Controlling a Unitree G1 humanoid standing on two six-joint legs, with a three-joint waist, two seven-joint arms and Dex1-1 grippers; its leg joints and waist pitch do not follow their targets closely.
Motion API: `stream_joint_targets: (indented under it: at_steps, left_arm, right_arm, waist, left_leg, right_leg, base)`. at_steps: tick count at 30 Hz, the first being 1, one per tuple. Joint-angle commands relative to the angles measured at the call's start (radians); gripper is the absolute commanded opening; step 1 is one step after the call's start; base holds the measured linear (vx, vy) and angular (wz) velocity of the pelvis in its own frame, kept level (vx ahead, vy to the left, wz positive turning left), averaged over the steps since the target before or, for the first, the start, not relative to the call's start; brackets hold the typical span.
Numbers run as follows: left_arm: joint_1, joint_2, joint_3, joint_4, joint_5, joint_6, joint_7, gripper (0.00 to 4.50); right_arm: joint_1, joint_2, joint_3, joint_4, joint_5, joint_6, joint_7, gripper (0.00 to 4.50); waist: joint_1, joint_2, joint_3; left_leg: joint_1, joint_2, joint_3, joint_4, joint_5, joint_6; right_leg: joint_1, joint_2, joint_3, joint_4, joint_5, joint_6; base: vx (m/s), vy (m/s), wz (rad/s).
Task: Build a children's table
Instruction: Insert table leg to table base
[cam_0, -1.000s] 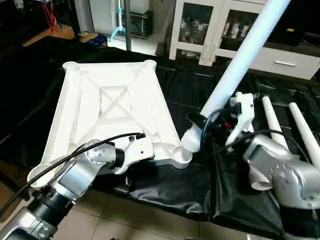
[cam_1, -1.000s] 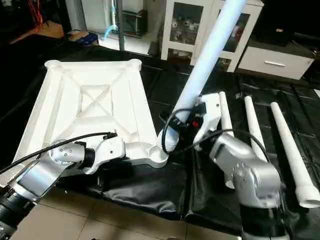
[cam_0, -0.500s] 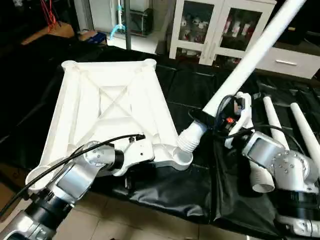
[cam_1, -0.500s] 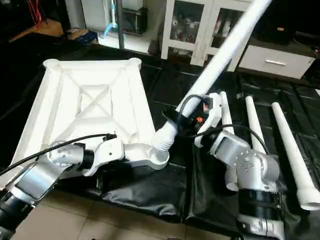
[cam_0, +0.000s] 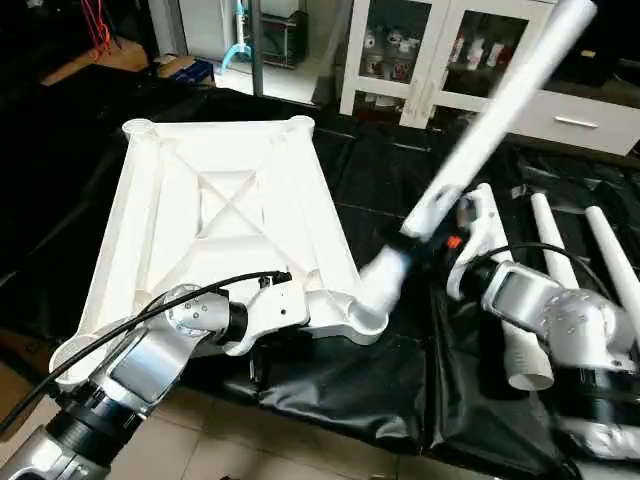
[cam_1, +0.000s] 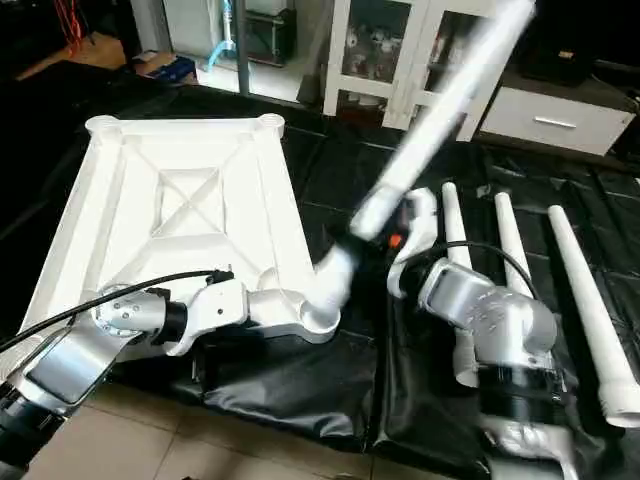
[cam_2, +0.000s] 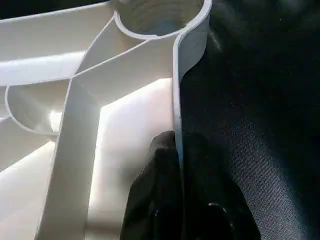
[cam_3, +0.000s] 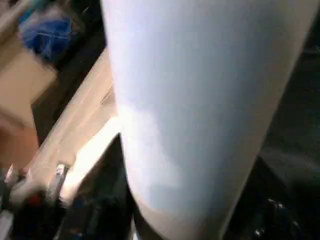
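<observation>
You can't make out the raised leg (cam_0: 470, 150) cleanly: it's motion-blurred, and its lower end smears over the near corner socket (cam_0: 362, 318). The right pincer (cam_0: 432, 238) is blurred but still visible, and the cabinet (cam_0: 440, 50) is cut off by the frame's top.

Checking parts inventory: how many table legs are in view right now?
4. One leg is held by the right gripper, its threaded end at the tabletop's near corner socket. Three legs lie on the black cloth to the right. None seems hidden.
</observation>
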Motion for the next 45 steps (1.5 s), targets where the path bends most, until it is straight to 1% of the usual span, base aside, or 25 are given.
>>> stream_joint_targets:
  at_steps: [1, 3, 5, 6, 9, 12, 13, 14, 15, 17, 18, 19, 21, 22, 25, 26, 28, 32, 33, 34, 38, 39, 40, 43, 45]
  left_arm:
    - [0.029, -0.009, -0.049, 0.002, -0.011, -0.004, -0.028, 0.01]
    - [0.028, -0.008, -0.048, -0.005, -0.013, 0.002, -0.03, 0.01]
    - [0.027, -0.007, -0.049, -0.009, -0.011, 0.002, -0.033, 0.01]
    - [0.027, -0.006, -0.049, -0.009, -0.01, -0.001, -0.035, 0.01]
    - [0.029, -0.005, -0.047, -0.016, -0.011, -0.002, -0.041, 0.01]
    - [0.031, -0.003, -0.046, -0.021, -0.009, -0.002, -0.046, 0.01]
    - [0.032, -0.004, -0.045, -0.022, -0.008, -0.003, -0.048, 0.01]
    - [0.032, -0.004, -0.045, -0.022, -0.008, -0.004, -0.049, 0.01]
    - [0.033, -0.004, -0.044, -0.025, -0.008, -0.003, -0.05, 0.01]
    - [0.034, -0.005, -0.044, -0.027, -0.008, -0.002, -0.049, 0.01]
    - [0.034, -0.006, -0.045, -0.028, -0.004, -0.001, -0.049, 0.01]
    - [0.035, -0.005, -0.045, -0.029, -0.003, -0.001, -0.05, 0.01]
    - [0.036, -0.005, -0.045, -0.029, -0.002, -0.001, -0.049, 0.01]
    - [0.036, -0.005, -0.047, -0.029, -0.001, 0.0, -0.049, 0.01]
    - [0.038, -0.004, -0.046, -0.03, -0.001, 0.002, -0.048, 0.01]
    - [0.039, -0.003, -0.045, -0.031, 0.0, 0.002, -0.047, 0.01]
    - [0.041, -0.002, -0.043, -0.033, 0.002, 0.003, -0.047, 0.01]
    - [0.04, -0.003, -0.042, -0.032, 0.003, 0.005, -0.047, 0.01]
    - [0.04, -0.003, -0.042, -0.032, 0.003, 0.005, -0.047, 0.01]
    - [0.038, -0.005, -0.04, -0.03, 0.002, 0.005, -0.046, 0.01]
    - [0.035, -0.008, -0.04, -0.028, 0.006, 0.007, -0.044, 0.01]
    - [0.034, -0.008, -0.041, -0.027, 0.007, 0.006, -0.043, 0.01]
    - [0.035, -0.007, -0.04, -0.025, 0.008, 0.005, -0.042, 0.01]
    - [0.037, -0.005, -0.039, -0.024, 0.014, 0.004, -0.042, 0.01]
    - [0.037, -0.004, -0.039, -0.024, 0.016, 0.004, -0.042, 0.01]
  right_arm:
    - [0.011, -0.012, 0.031, -0.015, -0.041, -0.032, 0.019, 1.86]
    - [0.013, -0.015, 0.038, -0.015, -0.046, -0.046, 0.028, 1.86]
    - [0.013, -0.017, 0.04, -0.011, -0.048, -0.052, 0.03, 1.86]
    - [0.013, -0.02, 0.044, -0.009, -0.052, -0.056, 0.032, 1.86]
    - [0.012, -0.028, 0.058, -0.009, -0.062, -0.062, 0.041, 1.86]
    - [0.013, -0.049, 0.107, -0.004, -0.108, -0.114, 0.078, 1.86]
    - [0.015, -0.059, 0.142, -0.004, -0.143, -0.151, 0.104, 1.86]
    - [0.016, -0.061, 0.151, -0.005, -0.154, -0.162, 0.112, 1.86]
    - [0.018, -0.063, 0.157, -0.007, -0.16, -0.167, 0.117, 1.86]
    - [0.018, -0.067, 0.175, -0.01, -0.172, -0.176, 0.127, 1.86]
    - [0.016, -0.072, 0.201, -0.007, -0.191, -0.191, 0.14, 1.86]
    - [0.015, -0.072, 0.212, -0.004, -0.2, -0.197, 0.143, 1.86]
    - [0.014, -0.071, 0.217, 0.0, -0.204, -0.199, 0.143, 1.86]
    - [0.013, -0.075, 0.237, 0.009, -0.22, -0.21, 0.148, 1.86]
    - [0.016, -0.08, 0.256, 0.013, -0.234, -0.221, 0.158, 1.86]
    - [0.022, -0.084, 0.264, 0.018, -0.246, -0.233, 0.159, 1.86]
    - [0.034, -0.088, 0.274, 0.03, -0.267, -0.26, 0.17, 1.86]
    - [0.05, -0.091, 0.293, 0.03, -0.291, -0.28, 0.174, 1.86]
    - [0.051, -0.09, 0.293, 0.032, -0.292, -0.283, 0.171, 1.86]
    - [0.06, -0.083, 0.294, 0.042, -0.303, -0.297, 0.155, 1.86]
    - [0.083, -0.071, 0.277, 0.062, -0.316, -0.326, 0.127, 1.86]
    - [0.089, -0.07, 0.272, 0.068, -0.318, -0.333, 0.122, 1.86]
    - [0.094, -0.07, 0.267, 0.072, -0.317, -0.337, 0.12, 1.86]
    - [0.128, -0.075, 0.237, 0.078, -0.31, -0.343, 0.122, 1.86]
    - [0.139, -0.078, 0.224, 0.08, -0.302, -0.343, 0.123, 1.86]
  waist:
    - [0.0, -0.003, -0.039]
    - [0.001, -0.006, -0.039]
    - [0.0, -0.006, -0.038]
    - [-0.001, -0.005, -0.038]
    - [-0.002, -0.007, -0.034]
    - [-0.003, -0.008, -0.031]
    - [-0.004, -0.008, -0.031]
    - [-0.004, -0.009, -0.03]
    - [-0.007, -0.012, -0.027]
    - [-0.009, -0.011, -0.027]
    - [-0.011, -0.012, -0.026]
    - [-0.012, -0.012, -0.026]
    - [-0.013, -0.012, -0.024]
    - [-0.014, -0.013, -0.023]
    - [-0.015, -0.014, -0.02]
    - [-0.016, -0.017, -0.02]
    - [-0.015, -0.015, -0.019]
    - [-0.016, -0.017, -0.018]
    - [-0.015, -0.017, -0.019]
    - [-0.015, -0.013, -0.016]
    - [-0.015, -0.014, -0.015]
    - [-0.016, -0.015, -0.015]
    - [-0.016, -0.012, -0.016]
    - [-0.015, -0.011, -0.015]
    - [-0.014, -0.01, -0.018]
  left_leg:
    - [0.005, 0.06, -0.02, -0.083, -0.156, -0.004]
    - [0.006, 0.06, -0.017, -0.082, -0.147, 0.002]
    - [0.002, 0.06, -0.019, -0.085, -0.134, 0.006]
    - [0.004, 0.061, -0.018, -0.084, -0.136, 0.008]
    - [0.004, 0.06, -0.018, -0.086, -0.155, 0.008]
    - [0.004, 0.061, -0.019, -0.087, -0.175, 0.003]
    - [0.003, 0.062, -0.02, -0.088, -0.179, 0.001]
    - [0.003, 0.063, -0.02, -0.088, -0.185, 0.001]
    - [0.003, 0.063, -0.02, -0.09, -0.193, 0.001]
    - [0.003, 0.063, -0.022, -0.09, -0.202, 0.0]
    - [0.003, 0.063, -0.022, -0.091, -0.209, 0.0]
    - [0.003, 0.063, -0.023, -0.091, -0.217, -0.001]
    - [0.004, 0.063, -0.024, -0.092, -0.231, -0.003]
    - [0.004, 0.063, -0.025, -0.093, -0.238, -0.004]
    - [0.004, 0.064, -0.027, -0.095, -0.26, -0.008]
    - [0.005, 0.065, -0.027, -0.095, -0.262, -0.007]
    - [0.005, 0.065, -0.028, -0.096, -0.265, -0.008]
    - [0.004, 0.066, -0.028, -0.098, -0.268, -0.01]
    - [0.005, 0.065, -0.027, -0.098, -0.263, -0.008]
    - [0.005, 0.066, -0.026, -0.099, -0.27, -0.009]
    - [0.008, 0.066, -0.027, -0.101, -0.288, -0.01]
    - [0.006, 0.067, -0.029, -0.102, -0.291, -0.012]
    - [0.008, 0.067, -0.029, -0.103, -0.294, -0.014]
    - [0.012, 0.069, -0.027, -0.105, -0.296, -0.015]
    - [0.013, 0.07, -0.027, -0.106, -0.291, -0.015]
  right_leg:
    - [0.031, -0.076, 0.052, -0.083, -0.345, -0.149]
    - [0.03, -0.073, 0.053, -0.08, -0.305, -0.164]
    - [0.034, -0.071, 0.052, -0.074, -0.271, -0.176]
    - [0.033, -0.072, 0.052, -0.075, -0.267, -0.179]
    - [0.032, -0.072, 0.052, -0.079, -0.298, -0.176]
    - [0.03, -0.074, 0.054, -0.082, -0.331, -0.164]
    - [0.03, -0.073, 0.052, -0.082, -0.33, -0.164]
    - [0.029, -0.074, 0.053, -0.082, -0.333, -0.164]
    - [0.028, -0.073, 0.054, -0.085, -0.346, -0.16]
    - [0.028, -0.074, 0.054, -0.085, -0.356, -0.16]
    - [0.027, -0.073, 0.054, -0.086, -0.367, -0.156]
    - [0.026, -0.074, 0.054, -0.087, -0.378, -0.155]
    - [0.024, -0.076, 0.056, -0.091, -0.409, -0.145]
    - [0.023, -0.075, 0.056, -0.093, -0.422, -0.142]
    - [0.02, -0.076, 0.056, -0.096, -0.455, -0.13]
    - [0.019, -0.076, 0.057, -0.097, -0.459, -0.128]
    - [0.018, -0.077, 0.057, -0.098, -0.461, -0.126]
    - [0.018, -0.076, 0.057, -0.097, -0.45, -0.128]
    - [0.018, -0.075, 0.058, -0.097, -0.438, -0.13]
    - [0.016, -0.075, 0.058, -0.099, -0.439, -0.131]
    - [0.014, -0.076, 0.059, -0.102, -0.46, -0.127]
    - [0.015, -0.076, 0.058, -0.101, -0.465, -0.125]
    - [0.015, -0.076, 0.058, -0.102, -0.462, -0.126]
    - [0.013, -0.074, 0.059, -0.103, -0.43, -0.135]
    - [0.016, -0.074, 0.058, -0.102, -0.409, -0.143]
  base:
    - [0.0, 0.0, 0.0]
    - [0.0, 0.0, 0.0]
    - [0.0, 0.0, 0.0]
    - [0.0, 0.0, 0.0]
    - [0.0, 0.0, 0.0]
    - [0.0, 0.0, 0.0]
    - [0.0, 0.0, 0.0]
    - [0.0, 0.0, 0.0]
    - [0.0, 0.0, 0.0]
    - [0.0, 0.0, 0.0]
    - [0.0, 0.0, 0.0]
    - [0.0, 0.0, 0.0]
    - [0.0, 0.0, 0.0]
    - [0.0, 0.0, 0.0]
    - [0.0, 0.0, 0.0]
    - [0.0, 0.0, 0.0]
    - [0.0, 0.0, 0.0]
    - [0.0, 0.0, 0.0]
    - [0.0, 0.0, 0.0]
    - [0.0, 0.0, 0.0]
    - [0.0, 0.0, 0.0]
    - [0.0, 0.0, 0.0]
    - [0.0, 0.0, 0.0]
    - [0.0, 0.0, 0.0]
    - [0.0, 0.0, 0.0]
